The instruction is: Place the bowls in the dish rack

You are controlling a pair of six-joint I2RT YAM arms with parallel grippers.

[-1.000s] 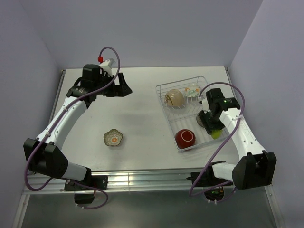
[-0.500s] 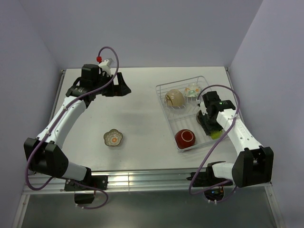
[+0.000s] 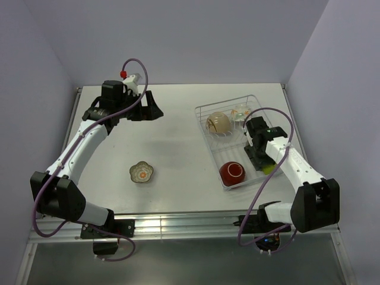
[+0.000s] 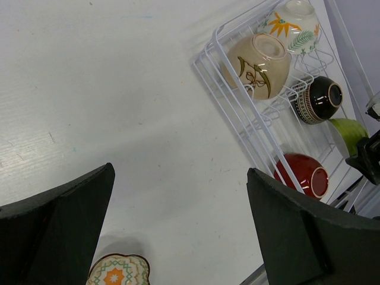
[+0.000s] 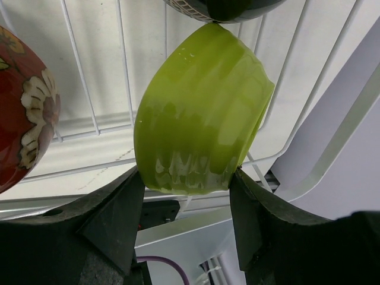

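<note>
Shifted left over the dish rack (image 3: 208,145), the right gripper (image 5: 187,178) pinches the yellow-green bowl (image 5: 202,113) above near-right tines, placement underway; next likely lowering, then spreading.

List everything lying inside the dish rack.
Five bowls: cream flowered bowl, beige bowl, dark brown bowl, red bowl, and yellow-green bowl between the right gripper's fingers. The dish rack wires beneath each are covered.
</note>
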